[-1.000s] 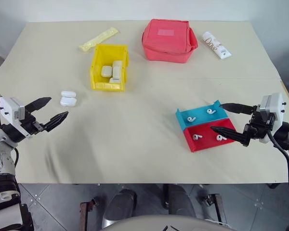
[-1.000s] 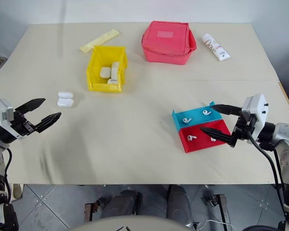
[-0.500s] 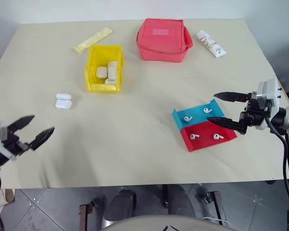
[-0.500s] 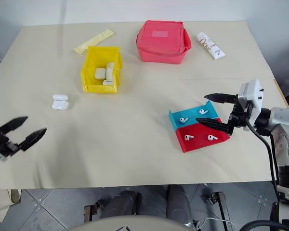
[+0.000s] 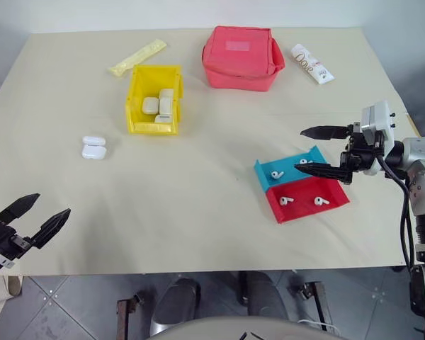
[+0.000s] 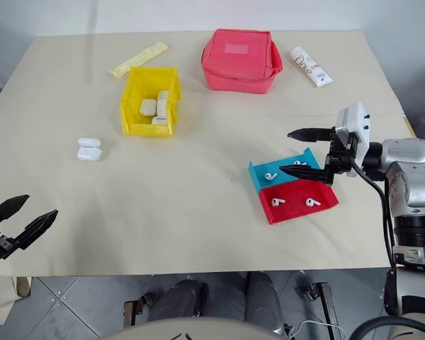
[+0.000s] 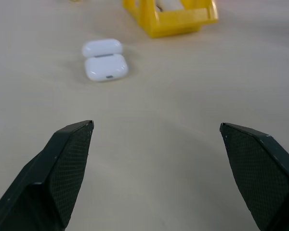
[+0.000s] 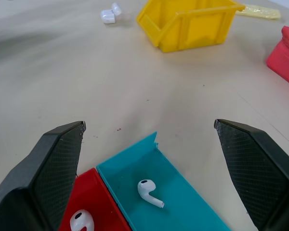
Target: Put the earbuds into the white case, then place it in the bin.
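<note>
Several earbuds (image 5: 286,201) lie in a shallow blue-and-red tray (image 5: 331,205) at the right of the table. In the right wrist view one earbud (image 8: 149,191) sits in the blue half. My right gripper (image 5: 299,150) hovers open over the tray's far blue end, pointing left, with nothing between its fingers. The white case (image 5: 93,147) lies at the left with its lid flipped back, and shows again in the left wrist view (image 7: 105,60). My left gripper (image 5: 53,203) is open and empty near the table's front left edge, well short of the case. The yellow bin (image 5: 154,99) stands behind the case and holds several white cases.
A red fabric pouch (image 5: 241,57) sits at the back centre. A white tube with lettering (image 5: 313,64) lies to its right. A pale yellow packet (image 5: 136,58) lies behind the bin. Bare tabletop (image 5: 191,191) stretches between the case and the tray.
My left gripper has drawn back from the case toward the table's front left edge. My right gripper has shifted left and farther from me, over the tray's blue end. The view has also shifted.
</note>
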Motion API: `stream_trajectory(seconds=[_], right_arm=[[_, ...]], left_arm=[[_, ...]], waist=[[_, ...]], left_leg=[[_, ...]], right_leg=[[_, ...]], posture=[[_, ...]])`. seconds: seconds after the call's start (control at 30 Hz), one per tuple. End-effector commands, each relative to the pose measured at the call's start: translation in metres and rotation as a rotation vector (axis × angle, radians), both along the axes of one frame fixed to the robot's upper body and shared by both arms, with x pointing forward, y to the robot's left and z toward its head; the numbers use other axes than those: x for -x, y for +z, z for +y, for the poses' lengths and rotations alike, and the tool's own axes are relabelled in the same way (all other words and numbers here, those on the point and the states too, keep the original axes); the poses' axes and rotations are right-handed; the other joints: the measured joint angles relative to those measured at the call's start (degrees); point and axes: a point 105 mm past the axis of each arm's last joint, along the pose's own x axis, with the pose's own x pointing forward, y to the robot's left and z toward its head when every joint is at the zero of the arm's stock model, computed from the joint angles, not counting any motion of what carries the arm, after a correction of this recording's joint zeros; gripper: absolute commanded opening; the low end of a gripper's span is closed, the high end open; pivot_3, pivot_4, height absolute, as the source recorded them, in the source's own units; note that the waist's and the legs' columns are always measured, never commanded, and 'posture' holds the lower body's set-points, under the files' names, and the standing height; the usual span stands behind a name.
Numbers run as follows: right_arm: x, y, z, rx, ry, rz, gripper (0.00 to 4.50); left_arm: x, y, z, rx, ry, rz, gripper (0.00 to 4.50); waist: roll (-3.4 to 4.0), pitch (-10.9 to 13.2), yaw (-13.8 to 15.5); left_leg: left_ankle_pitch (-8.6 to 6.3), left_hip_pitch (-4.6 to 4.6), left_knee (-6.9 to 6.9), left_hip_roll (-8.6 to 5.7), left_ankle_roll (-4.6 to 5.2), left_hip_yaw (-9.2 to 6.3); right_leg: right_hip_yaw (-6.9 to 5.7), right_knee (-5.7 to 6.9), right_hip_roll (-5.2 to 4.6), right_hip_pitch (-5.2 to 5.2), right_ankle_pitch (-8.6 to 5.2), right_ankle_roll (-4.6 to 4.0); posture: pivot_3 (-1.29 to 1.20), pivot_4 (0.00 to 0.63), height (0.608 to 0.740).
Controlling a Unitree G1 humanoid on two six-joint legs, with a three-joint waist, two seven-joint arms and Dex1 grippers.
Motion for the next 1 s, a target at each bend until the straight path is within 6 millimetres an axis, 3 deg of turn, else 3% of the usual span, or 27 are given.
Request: stream_trajectory(seconds=[0.03, 0.23, 0.37, 0.53, 0.77, 1.0], right_arm=[[0.006, 0.016, 0.013, -0.001, 0.069, -0.079, 4.5], [0.019, 0.017, 0.029, -0.002, 0.147, -0.104, 4.5], [0.031, 0.018, 0.036, 0.006, 0.196, -0.104, 4.5], [0.036, 0.023, 0.037, 0.018, 0.226, -0.114, 4.5], [0.038, 0.024, 0.036, 0.04, 0.269, -0.106, 4.5], [0.036, 0.024, 0.037, 0.047, 0.28, -0.113, 4.5]], left_arm=[[-0.032, 0.026, 0.0, -0.048, 0.07, -0.023, 4.47], [-0.092, 0.042, -0.02, -0.069, 0.102, 0.117, 4.47], [-0.117, 0.052, -0.028, -0.074, 0.113, 0.185, 4.47], [-0.143, 0.051, -0.03, -0.112, 0.198, 0.4, 4.47], [-0.155, 0.055, -0.029, -0.151, 0.282, 0.542, 4.47], [-0.157, 0.039, -0.022, -0.172, 0.351, 0.685, 4.47]], waist=[[-0.01, 0.0, 0.3], [-0.01, 0.0, 0.0], [-0.06, 0.0, -0.3], [-0.27, 0.0, -0.2], [-0.41, 0.0, -0.2], [-0.46, -0.1, -0.1]], left_leg=[[0.02, 0.01, 0.01, 0.0, -0.04, -0.03], [0.12, 0.01, -0.08, -0.01, -0.13, -0.08], [0.14, -0.06, -0.28, 0.0, -0.12, 0.07], [0.2, -0.11, -0.25, 0.07, -0.24, 0.22], [0.27, -0.19, -0.26, 0.07, -0.36, 0.34], [0.3, -0.2, -0.24, 0.06, -0.4, 0.45]], right_leg=[[0.0, 0.03, 0.01, 0.01, 0.01, 0.0], [0.01, 0.2, 0.22, -0.04, 0.12, 0.03], [0.09, 0.25, 0.26, -0.29, 0.12, 0.02], [0.18, 0.42, 0.38, -0.48, 0.1, -0.01], [0.38, 0.54, 0.61, -0.69, 0.16, -0.08], [0.44, 0.57, 0.64, -0.73, 0.17, -0.09]], posture=[[0.0, 0.15, 0.74], [0.0, 0.15, 0.74], [0.0, 0.15, 0.74], [0.0, 0.15, 0.74], [0.0, 0.15, 0.74], [0.0, 0.15, 0.74]])
